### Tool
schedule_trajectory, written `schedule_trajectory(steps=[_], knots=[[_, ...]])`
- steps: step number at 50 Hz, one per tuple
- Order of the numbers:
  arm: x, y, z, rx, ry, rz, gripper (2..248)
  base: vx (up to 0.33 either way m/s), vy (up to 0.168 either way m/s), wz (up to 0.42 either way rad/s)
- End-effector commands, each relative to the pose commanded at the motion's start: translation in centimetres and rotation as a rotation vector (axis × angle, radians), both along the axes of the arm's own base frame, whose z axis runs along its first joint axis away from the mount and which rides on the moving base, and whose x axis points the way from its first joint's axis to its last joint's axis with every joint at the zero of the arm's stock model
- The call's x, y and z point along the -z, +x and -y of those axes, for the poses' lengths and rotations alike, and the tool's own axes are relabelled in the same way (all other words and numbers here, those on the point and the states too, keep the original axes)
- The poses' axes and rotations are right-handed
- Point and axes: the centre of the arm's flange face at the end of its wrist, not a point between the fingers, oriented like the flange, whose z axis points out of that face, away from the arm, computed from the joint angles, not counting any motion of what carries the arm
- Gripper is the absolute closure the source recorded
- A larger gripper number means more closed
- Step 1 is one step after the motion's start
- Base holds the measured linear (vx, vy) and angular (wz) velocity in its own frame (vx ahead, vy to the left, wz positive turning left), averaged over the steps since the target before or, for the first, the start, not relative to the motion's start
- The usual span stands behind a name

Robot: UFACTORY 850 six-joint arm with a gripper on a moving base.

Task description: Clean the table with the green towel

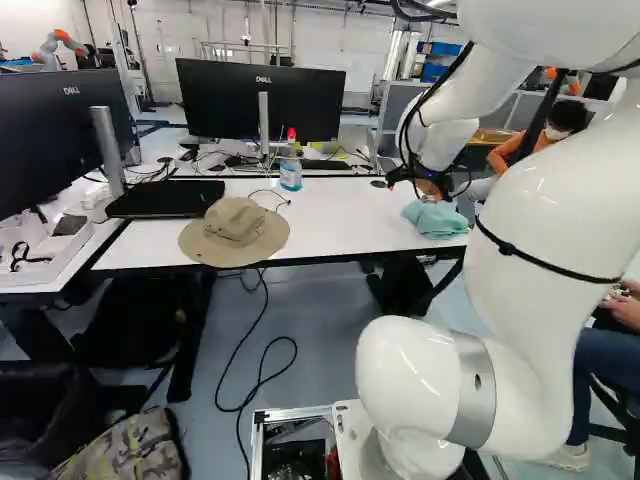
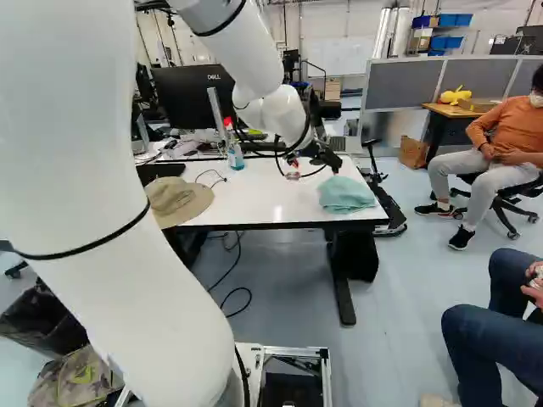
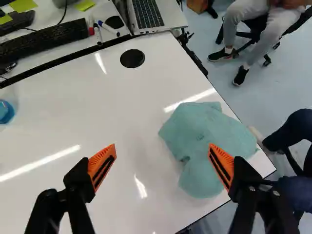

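Note:
In the right base view my gripper (image 2: 314,170) hangs over the white table (image 2: 263,200), just beside the green towel (image 2: 346,196). The left base view has the towel (image 1: 436,219) bunched up near the table's right end. Seen from the wrist, the gripper (image 3: 162,150) stands wide open with nothing between its fingers. One orange pad (image 3: 222,163) overlaps the crumpled towel (image 3: 214,134) in this view; whether they touch I cannot tell. Bare tabletop (image 3: 122,107) shows between the fingers and ahead of them.
A spray bottle (image 1: 291,168) and a brimmed hat (image 1: 235,230) are on the table. Behind are a monitor (image 1: 250,98), a keyboard (image 3: 44,38), markers (image 3: 108,28) and a laptop (image 3: 155,13). People sit beyond the table's right end and to the arm's right.

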Motion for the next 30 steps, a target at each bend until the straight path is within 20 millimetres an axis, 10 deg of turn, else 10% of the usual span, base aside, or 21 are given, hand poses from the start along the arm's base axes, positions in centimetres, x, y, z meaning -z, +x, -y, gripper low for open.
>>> schedule_trajectory(steps=[30], knots=[[5.0, -5.0, -8.5, -0.145, -0.057, 0.172, 3, 0.0, 0.0, 0.0]])
